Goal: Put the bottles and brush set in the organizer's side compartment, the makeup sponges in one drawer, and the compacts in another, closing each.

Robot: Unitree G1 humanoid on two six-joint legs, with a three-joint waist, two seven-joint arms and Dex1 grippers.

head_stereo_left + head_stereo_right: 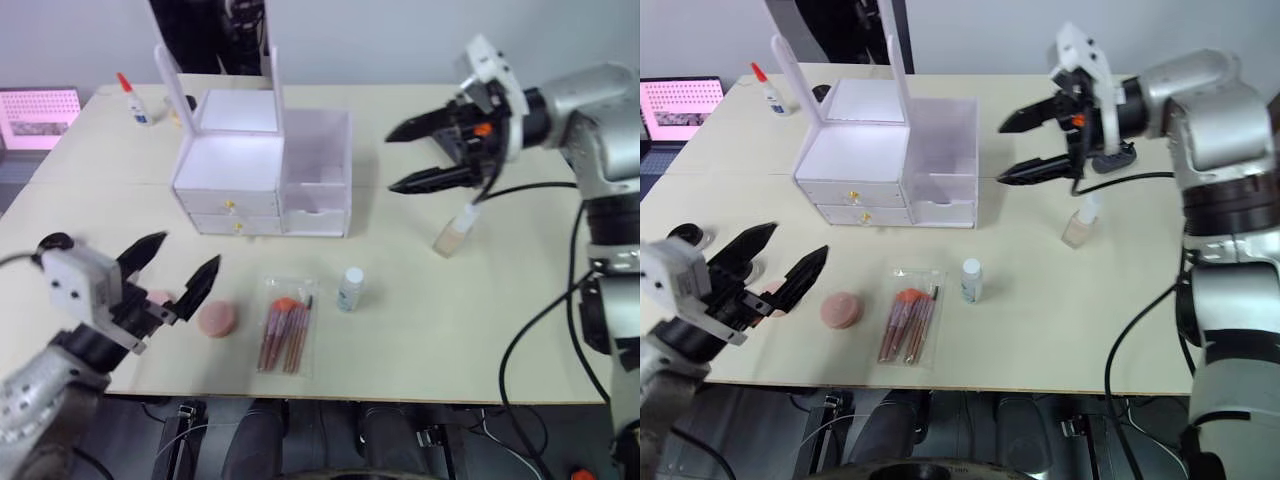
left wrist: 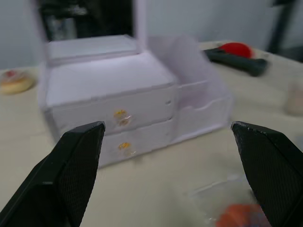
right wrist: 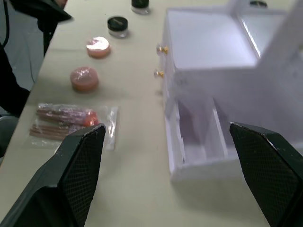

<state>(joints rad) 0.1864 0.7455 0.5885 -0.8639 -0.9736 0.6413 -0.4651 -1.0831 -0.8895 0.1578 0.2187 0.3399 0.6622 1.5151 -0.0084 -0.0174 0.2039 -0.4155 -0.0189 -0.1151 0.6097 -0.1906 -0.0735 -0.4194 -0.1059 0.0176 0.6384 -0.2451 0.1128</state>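
White organizer (image 1: pixel 262 175) on table (image 1: pixel 480 330), drawers shut. Right gripper (image 1: pixel 412 155) spread wide, empty, right of side compartment (image 1: pixel 316 196). Left gripper (image 1: pixel 180 268) spread, empty, near sponge (image 1: pixel 217 319); brush set (image 1: pixel 287 335) beside it.

side compartment (image 1: pixel 315 190) open-topped | beige bottle (image 1: pixel 455 232) near, right | brush set (image 1: pixel 287 335) before drawers

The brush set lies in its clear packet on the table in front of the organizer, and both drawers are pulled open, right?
Not quite. The brush set does lie in its clear packet on the table in front of the organizer, but both drawers are shut, flush with its front, as the left wrist view shows.
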